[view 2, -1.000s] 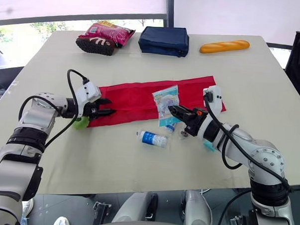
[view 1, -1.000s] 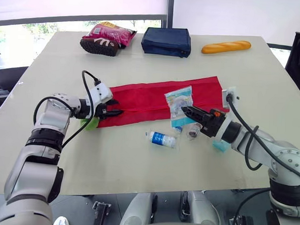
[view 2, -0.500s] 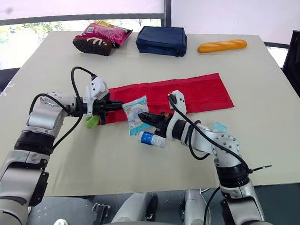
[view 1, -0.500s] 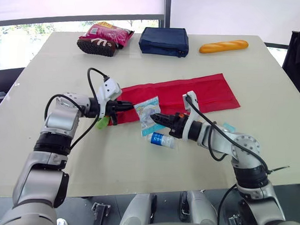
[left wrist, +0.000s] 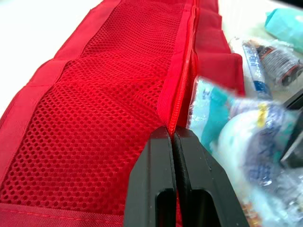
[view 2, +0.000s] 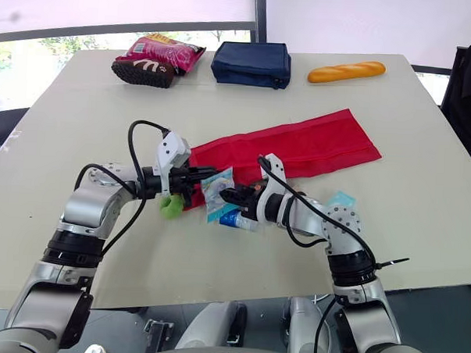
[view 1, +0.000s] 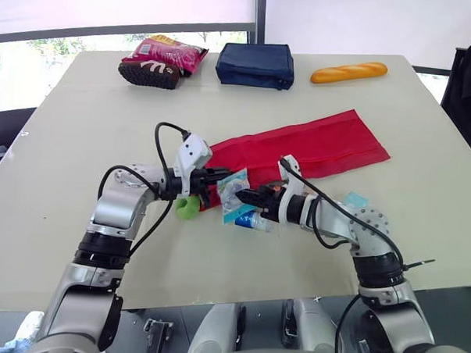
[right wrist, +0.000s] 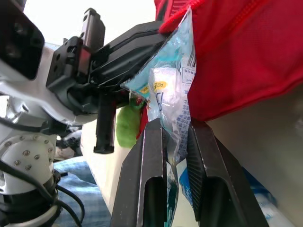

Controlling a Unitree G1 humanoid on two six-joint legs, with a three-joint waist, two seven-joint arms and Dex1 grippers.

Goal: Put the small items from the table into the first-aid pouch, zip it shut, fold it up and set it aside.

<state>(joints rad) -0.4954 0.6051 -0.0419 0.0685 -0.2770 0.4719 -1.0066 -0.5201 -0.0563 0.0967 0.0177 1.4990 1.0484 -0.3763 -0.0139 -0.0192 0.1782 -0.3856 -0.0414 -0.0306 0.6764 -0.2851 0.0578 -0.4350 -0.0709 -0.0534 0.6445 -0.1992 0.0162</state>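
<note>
Tabletop [view 1: 81, 123] — packet [view 1: 233, 194] at red pouch [view 1: 315, 145]

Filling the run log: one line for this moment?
left gripper: shut on red pouch | right gripper: shut on clear packet, at pouch edge | bottle: on table

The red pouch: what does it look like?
The first-aid pouch is a long red fabric strip with mesh panels and a zip running its length. It lies unfolded, slanting across the table. The left tool pinches its near end at the zip; the right tool holds a clear packet at that end.
</note>
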